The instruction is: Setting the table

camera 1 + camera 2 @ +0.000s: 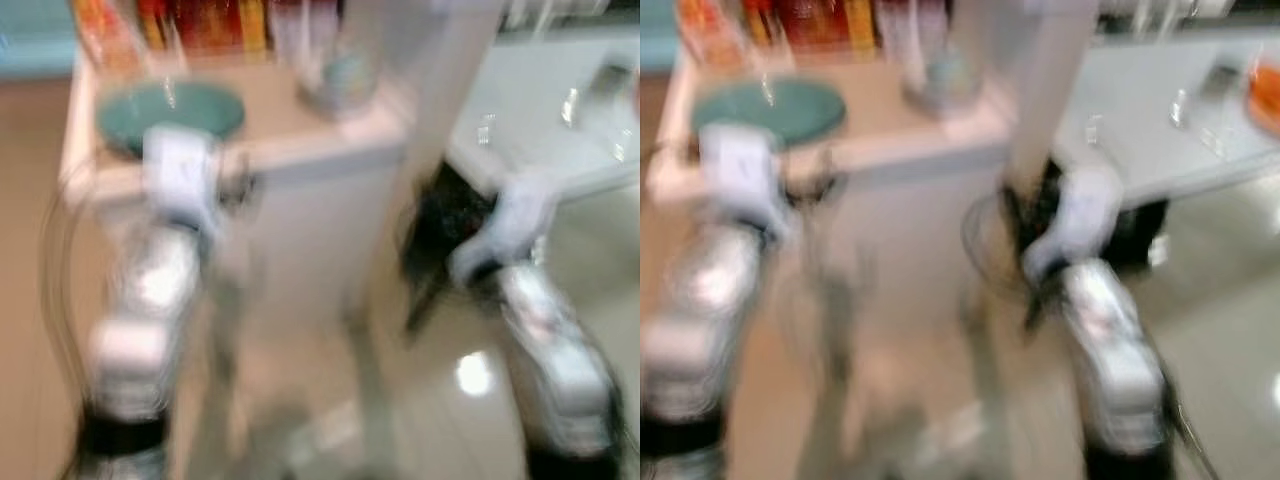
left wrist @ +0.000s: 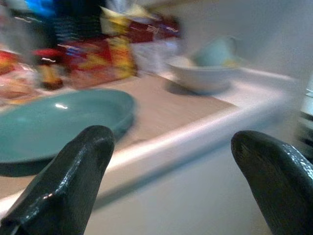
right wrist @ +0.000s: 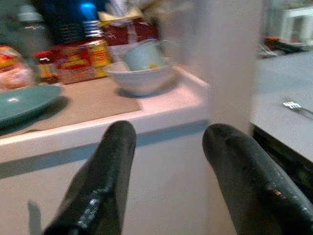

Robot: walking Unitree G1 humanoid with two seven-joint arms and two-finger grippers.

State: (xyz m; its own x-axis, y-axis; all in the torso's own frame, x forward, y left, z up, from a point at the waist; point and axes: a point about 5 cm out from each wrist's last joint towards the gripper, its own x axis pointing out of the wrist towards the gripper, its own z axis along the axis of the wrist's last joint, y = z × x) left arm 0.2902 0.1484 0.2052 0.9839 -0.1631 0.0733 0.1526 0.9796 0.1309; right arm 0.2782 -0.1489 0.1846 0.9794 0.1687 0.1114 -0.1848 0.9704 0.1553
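The eye views are blurred by motion. A teal plate (image 1: pixel 170 110) lies on the near left of a white counter (image 1: pixel 330 150). Further right on the counter stands a white bowl (image 3: pixel 142 76) with a pale blue cup (image 3: pixel 144 54) in it. My left gripper (image 2: pixel 172 137) is open and empty, just short of the counter's front edge and level with the plate (image 2: pixel 54 122). My right gripper (image 3: pixel 171 131) is open and empty too, lower down in front of the counter's white side. A fork (image 3: pixel 293 105) lies on the grey table (image 1: pixel 540 130) to the right.
Red and yellow packets and jars (image 2: pixel 93 58) line the back of the counter. A white pillar (image 1: pixel 440 100) rises between the counter and the grey table. Cutlery (image 1: pixel 570 105) and something orange (image 1: pixel 1265 90) sit on the table. Shiny tiled floor (image 1: pixel 470 375) lies below.
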